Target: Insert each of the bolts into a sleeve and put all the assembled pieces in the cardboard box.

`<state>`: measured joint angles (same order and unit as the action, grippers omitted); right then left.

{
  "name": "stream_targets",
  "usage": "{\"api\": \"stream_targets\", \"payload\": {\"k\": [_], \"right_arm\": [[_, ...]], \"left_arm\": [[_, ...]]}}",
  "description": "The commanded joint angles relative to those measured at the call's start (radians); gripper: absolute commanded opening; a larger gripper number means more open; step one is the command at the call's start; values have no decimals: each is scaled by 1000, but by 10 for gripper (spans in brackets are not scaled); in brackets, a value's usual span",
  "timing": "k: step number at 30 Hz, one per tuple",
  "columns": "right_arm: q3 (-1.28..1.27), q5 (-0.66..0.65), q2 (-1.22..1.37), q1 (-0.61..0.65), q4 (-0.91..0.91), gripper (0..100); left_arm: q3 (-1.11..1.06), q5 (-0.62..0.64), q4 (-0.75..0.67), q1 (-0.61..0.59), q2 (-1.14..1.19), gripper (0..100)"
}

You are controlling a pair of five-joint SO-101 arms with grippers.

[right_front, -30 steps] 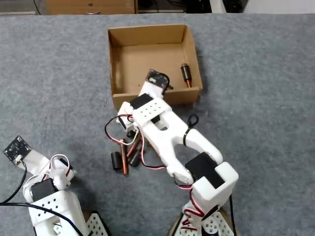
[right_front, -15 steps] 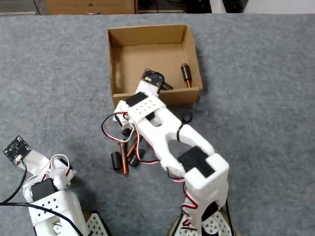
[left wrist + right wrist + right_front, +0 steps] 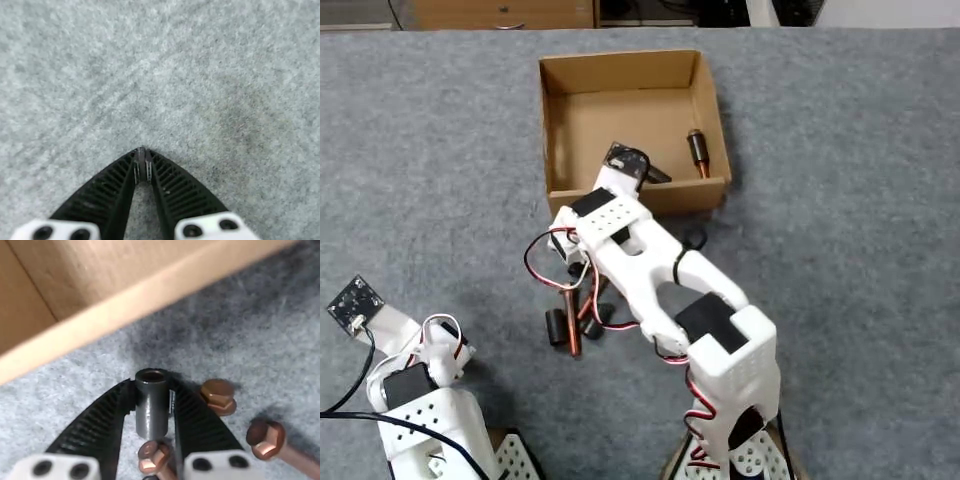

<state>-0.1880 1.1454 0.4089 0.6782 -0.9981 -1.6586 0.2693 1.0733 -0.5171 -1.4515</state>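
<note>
From above, a grey felt table with a wooden cabinet beyond, one bolted sleeve lying in the cardboard box; the left gripper pinched empty over felt; the right gripper straddles a black sleeve near the box wall, copper bolts just beside.

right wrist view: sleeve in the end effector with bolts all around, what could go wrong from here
The black sleeve in the right end effector could tilt or slip. Copper bolts crowd it and may get knocked. The cardboard box wall is close; a lift could clip it.
</note>
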Motion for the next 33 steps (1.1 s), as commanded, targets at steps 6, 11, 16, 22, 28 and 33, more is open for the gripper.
{"api": "stream_targets", "payload": {"k": [6,11,16,22,28,33], "right_arm": [[-1,-2,18,38,-32,83],[2,-2,18,50,-57,83],[2,-6,19,50,-58,83],[4,-11,19,51,-87,84],[4,-11,19,51,-100,84],[4,-11,19,51,-97,84]], "left_arm": [[31,6,2,12,-1,19],[31,6,2,12,-1,19],[31,5,2,12,-1,19],[31,3,2,12,-1,19],[31,2,2,12,-1,19],[32,2,2,12,-1,19]]}}
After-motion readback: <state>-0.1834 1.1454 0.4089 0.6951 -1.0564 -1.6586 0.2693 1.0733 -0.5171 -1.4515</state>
